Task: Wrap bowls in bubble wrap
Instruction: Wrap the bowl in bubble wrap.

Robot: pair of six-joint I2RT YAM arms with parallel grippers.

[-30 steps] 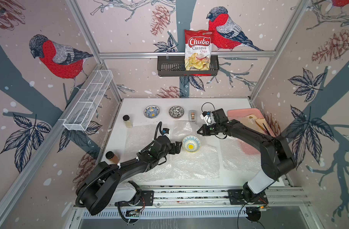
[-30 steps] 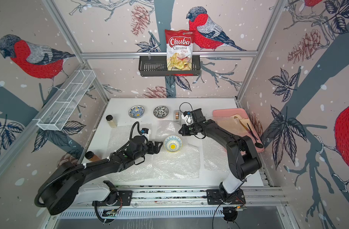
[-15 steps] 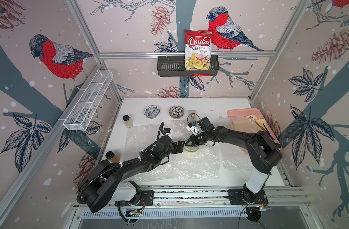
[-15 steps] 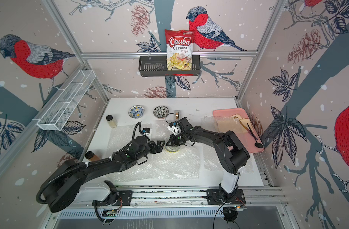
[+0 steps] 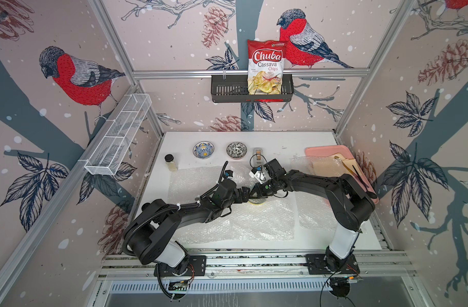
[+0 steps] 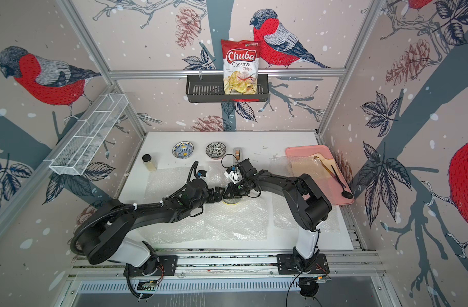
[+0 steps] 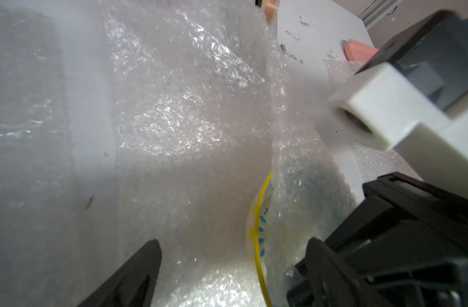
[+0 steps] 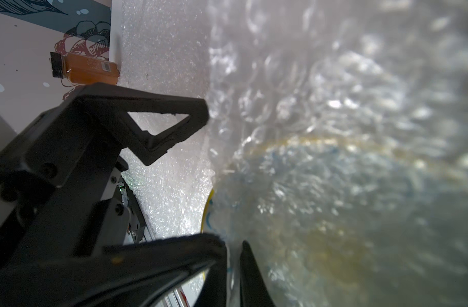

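White worktop (image 5: 280, 141) carries everything. Across its middle lies the bubble wrap (image 5: 254, 220), and the pale teal bowl (image 7: 255, 226) sits on that sheet, its yellow rim peeking from under a flap drawn up over it. Two more bowls, blue-and-yellow (image 5: 203, 149) and black-and-white (image 5: 236, 149), wait bare near the back edge.

Both arms meet at the teal bowl. The left end effector (image 7: 233, 243) is released, jaws spread wide just beside the rim, holding nothing. The right end effector (image 8: 231, 244) shows only a thin slit with the flap's edge in it; whether it truly pinches the film I cannot tell.

The step looks like folding that flap across. To do it well, I would bring the left jaws down to pin the flap against the bowl before the right draws away, keep the film taut, and press lightly so the ceramic does not skid.
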